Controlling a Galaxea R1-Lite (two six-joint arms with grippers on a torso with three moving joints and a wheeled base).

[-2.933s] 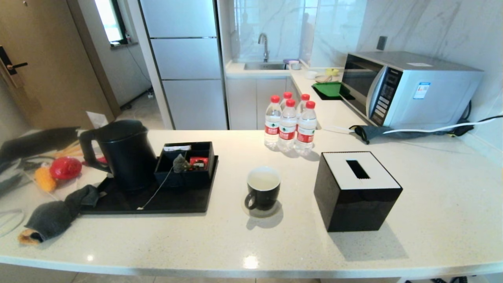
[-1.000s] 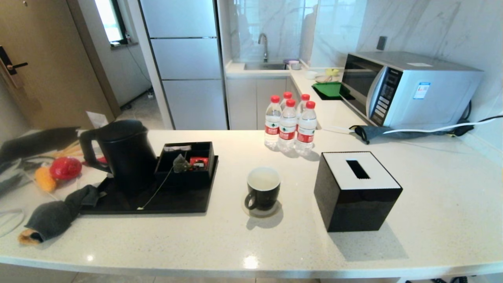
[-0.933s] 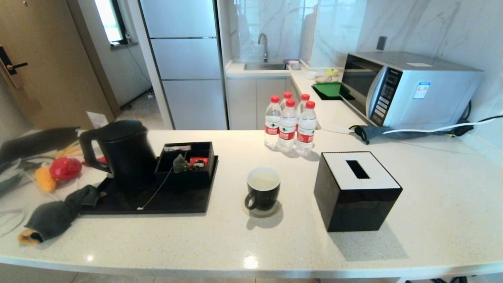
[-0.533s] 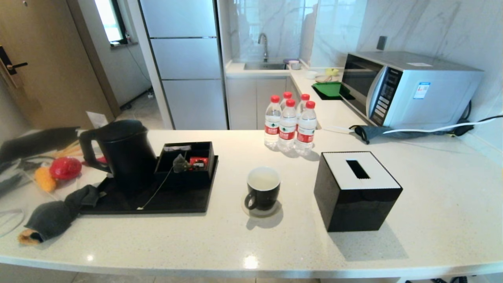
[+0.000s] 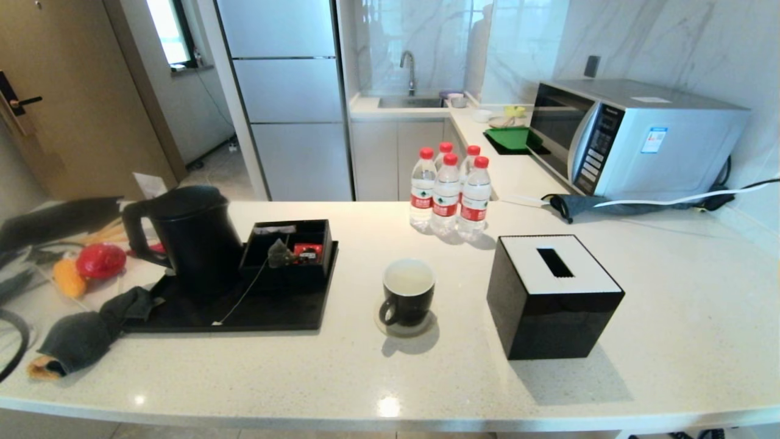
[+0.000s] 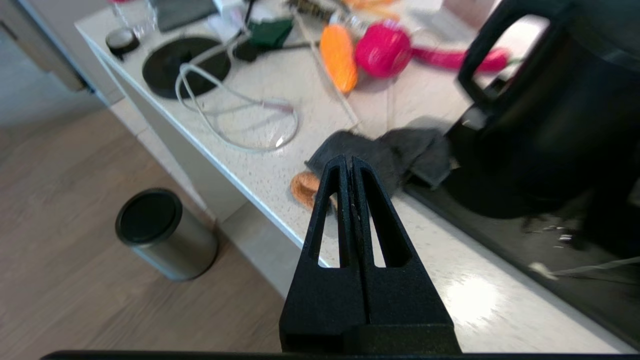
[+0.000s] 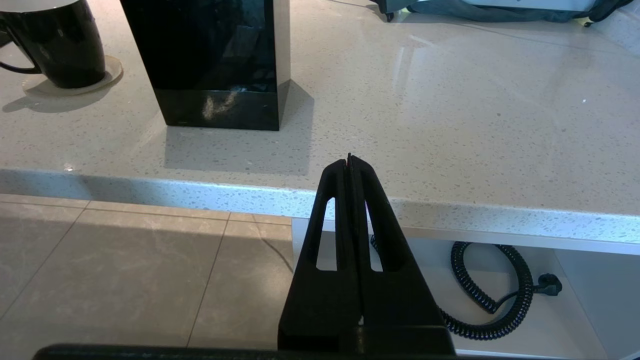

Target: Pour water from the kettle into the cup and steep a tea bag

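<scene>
A pale stone counter (image 5: 426, 366) fills the head view. At centre left, the black kettle (image 5: 189, 238) stands on a black tray (image 5: 268, 314); the tea bag (image 5: 280, 254) rests on the edge of a black compartment box (image 5: 289, 253), its string trailing down to the tray. The cup (image 5: 407, 291) — empty — sits on a coaster at frame centre. In the left wrist view, the left gripper (image 6: 350, 162) is pressed closed, empty, over the counter edge near a grey cloth (image 6: 380, 155). The right gripper (image 7: 349, 160) — closed, empty — hangs just past the counter edge.
</scene>
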